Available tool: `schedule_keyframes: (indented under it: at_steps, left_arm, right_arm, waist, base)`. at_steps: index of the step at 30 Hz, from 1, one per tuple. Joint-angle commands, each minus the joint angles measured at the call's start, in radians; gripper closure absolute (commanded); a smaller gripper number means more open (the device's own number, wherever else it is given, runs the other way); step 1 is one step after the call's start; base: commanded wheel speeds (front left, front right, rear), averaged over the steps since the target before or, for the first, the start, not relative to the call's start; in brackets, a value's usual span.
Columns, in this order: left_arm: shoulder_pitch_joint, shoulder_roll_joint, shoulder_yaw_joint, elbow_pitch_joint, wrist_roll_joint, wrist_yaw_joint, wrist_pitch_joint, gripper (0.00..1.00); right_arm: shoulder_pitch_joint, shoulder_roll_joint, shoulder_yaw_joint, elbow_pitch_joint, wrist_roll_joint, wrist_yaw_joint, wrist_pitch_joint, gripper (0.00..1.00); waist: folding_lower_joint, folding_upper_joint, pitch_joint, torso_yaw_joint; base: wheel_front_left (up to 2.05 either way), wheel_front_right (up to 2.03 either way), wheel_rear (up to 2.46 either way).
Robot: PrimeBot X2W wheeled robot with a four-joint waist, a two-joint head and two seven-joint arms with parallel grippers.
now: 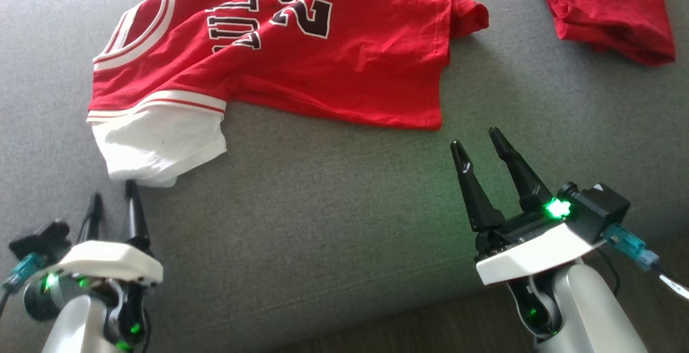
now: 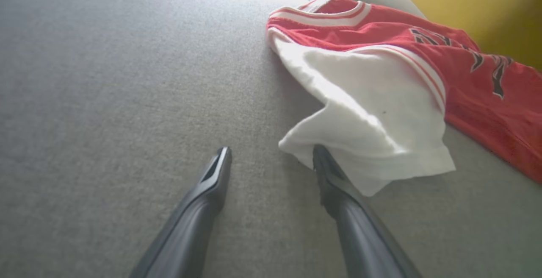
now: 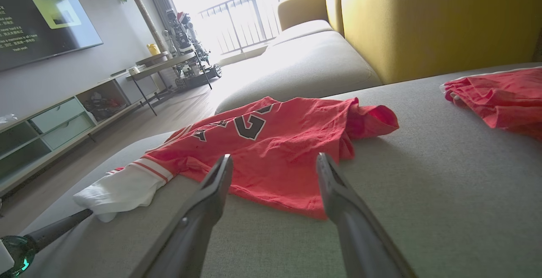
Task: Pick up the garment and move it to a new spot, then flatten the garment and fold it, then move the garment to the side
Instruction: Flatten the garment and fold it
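The garment (image 1: 301,51) is a red jersey with black lettering and a white sleeve (image 1: 161,148). It lies spread on the grey sofa cushion (image 1: 334,207), also seen as the garment (image 3: 275,151) and the garment (image 2: 423,70). My left gripper (image 1: 114,190) is open at the lower left. Its right fingertip touches the white sleeve's edge (image 2: 364,142), and nothing sits between the left gripper's (image 2: 271,153) fingers. My right gripper (image 1: 476,139) stands open at the lower right, a little short of the jersey's lower hem, and the right gripper (image 3: 275,161) holds nothing.
A second red cloth (image 1: 608,8) lies crumpled at the far right of the cushion. A yellow sofa back (image 3: 432,19) rises behind. The cushion's front edge (image 1: 409,299) runs near my right arm, with floor below. A TV stand (image 3: 55,121) lines the left wall.
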Motion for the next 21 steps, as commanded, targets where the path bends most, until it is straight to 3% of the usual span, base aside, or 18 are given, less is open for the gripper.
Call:
schedule_keyframes:
  at_steps: [1, 4, 5, 6, 7, 13, 21]
  left_arm:
    - [-0.033, 0.012, 0.032, -0.012, 0.025, -0.012, -0.004, 0.0]
    - [-0.046, 0.011, 0.025, -0.004, 0.066, -0.032, -0.004, 0.0]
    - [-0.049, 0.011, 0.023, -0.002, 0.08, -0.04, -0.004, 0.41]
    - [-0.05, 0.01, 0.021, 0.002, 0.089, -0.048, -0.004, 0.74]
    - [-0.051, 0.009, 0.017, 0.006, 0.096, -0.058, -0.004, 1.0]
    - [-0.044, 0.008, 0.011, -0.018, 0.135, -0.092, -0.004, 1.0]
    - [0.046, 0.0, 0.038, -0.197, 0.183, -0.113, -0.004, 1.0]
  right_arm:
    - [0.002, -0.005, 0.018, -0.03, -0.013, 0.0, -0.009, 0.0]
    - [0.002, -0.005, 0.015, -0.029, -0.02, 0.0, -0.009, 0.0]
    - [0.002, -0.005, 0.013, -0.028, -0.021, 0.0, -0.009, 0.0]
    - [0.002, -0.005, 0.012, -0.028, -0.022, 0.0, -0.009, 0.0]
    - [0.002, -0.005, 0.01, -0.027, -0.023, 0.0, -0.009, 0.0]
    - [0.004, -0.005, 0.006, -0.028, -0.026, 0.0, -0.009, 0.0]
    - [0.007, -0.005, 0.004, -0.033, -0.016, 0.0, -0.009, 0.0]
  waist:
    - [0.0, -0.0001, 0.0, 0.002]
    - [0.0, -0.0001, -0.001, 0.006]
    - [0.0, -0.0001, -0.002, 0.007]
    - [0.0, -0.0001, -0.003, 0.008]
    - [0.0, -0.0001, -0.005, 0.01]
    - [0.0, -0.0001, -0.013, 0.019]
    - [0.0, -0.0001, -0.01, 0.044]
  base:
    - [0.0, 0.0, 0.0]
    - [0.0, 0.0, 0.0]
    - [0.0, 0.0, 0.0]
    - [0.0, 0.0, 0.0]
    - [0.0, 0.0, 0.0]
    - [0.0, 0.0, 0.0]
    - [0.0, 0.0, 0.0]
